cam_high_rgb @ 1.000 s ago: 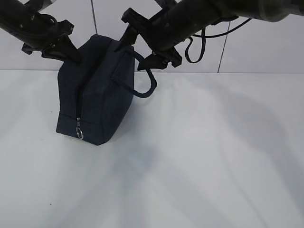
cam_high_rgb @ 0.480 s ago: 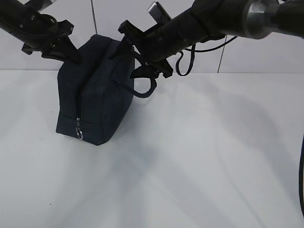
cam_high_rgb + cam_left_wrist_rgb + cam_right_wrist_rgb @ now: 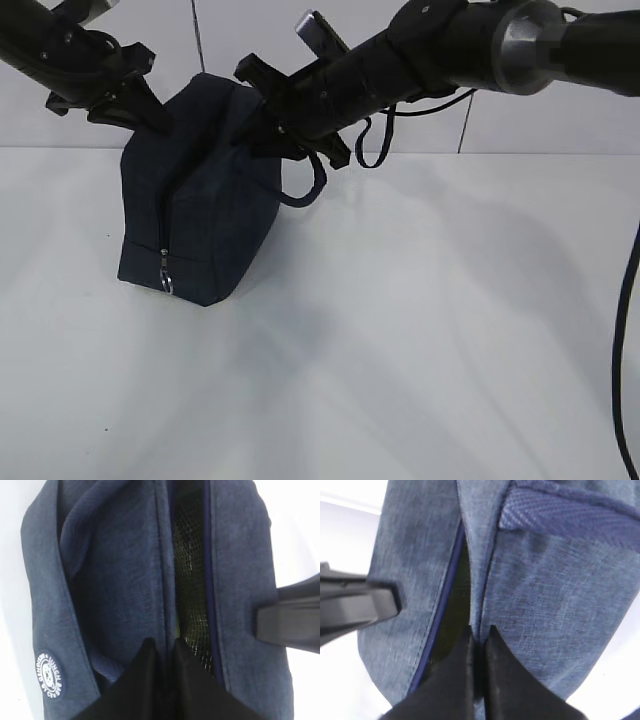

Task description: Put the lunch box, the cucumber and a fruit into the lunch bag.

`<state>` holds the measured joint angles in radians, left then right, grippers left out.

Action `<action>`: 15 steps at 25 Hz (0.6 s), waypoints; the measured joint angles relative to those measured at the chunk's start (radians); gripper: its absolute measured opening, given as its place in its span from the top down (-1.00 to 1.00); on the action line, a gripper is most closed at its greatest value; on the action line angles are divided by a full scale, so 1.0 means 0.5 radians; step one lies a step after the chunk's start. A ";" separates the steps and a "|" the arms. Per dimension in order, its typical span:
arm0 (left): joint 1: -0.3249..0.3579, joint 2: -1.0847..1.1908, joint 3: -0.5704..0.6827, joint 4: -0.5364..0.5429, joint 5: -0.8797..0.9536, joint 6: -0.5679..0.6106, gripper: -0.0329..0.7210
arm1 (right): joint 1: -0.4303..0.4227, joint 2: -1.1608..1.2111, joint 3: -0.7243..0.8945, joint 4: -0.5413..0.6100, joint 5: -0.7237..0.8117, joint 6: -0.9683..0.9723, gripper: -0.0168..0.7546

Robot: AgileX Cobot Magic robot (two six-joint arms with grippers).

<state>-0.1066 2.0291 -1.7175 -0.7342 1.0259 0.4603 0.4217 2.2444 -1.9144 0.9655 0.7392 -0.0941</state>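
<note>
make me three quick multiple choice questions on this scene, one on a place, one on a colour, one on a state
1. Where does the lunch bag stand?
A. left part of the table
B. right edge
C. on a shelf

2. What colour is the bag?
A. red
B. dark navy
C. yellow

3. How is the left hand?
A. wide open above the table
B. shut on the bag's fabric edge beside the opening
C. holding a cup

Answers:
1 A, the exterior view shows it left of centre on the white table.
2 B, all views show navy fabric.
3 B, the left wrist view shows its fingers pinched together on the fabric.
</note>
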 joint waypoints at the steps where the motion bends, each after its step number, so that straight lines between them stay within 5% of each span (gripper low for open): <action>1: 0.000 0.000 0.000 0.000 0.004 0.000 0.84 | 0.000 0.000 0.000 0.005 0.000 -0.035 0.46; 4: 0.000 0.000 0.000 0.000 0.004 0.000 0.84 | 0.001 0.006 -0.021 0.008 0.000 -0.134 0.87; 15: 0.000 0.000 0.000 -0.022 0.034 0.000 0.84 | 0.006 -0.013 -0.063 -0.176 0.095 -0.306 0.90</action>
<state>-0.1066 2.0291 -1.7175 -0.7453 1.0429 0.4603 0.4246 2.2381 -1.9461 0.8776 0.7869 -0.2474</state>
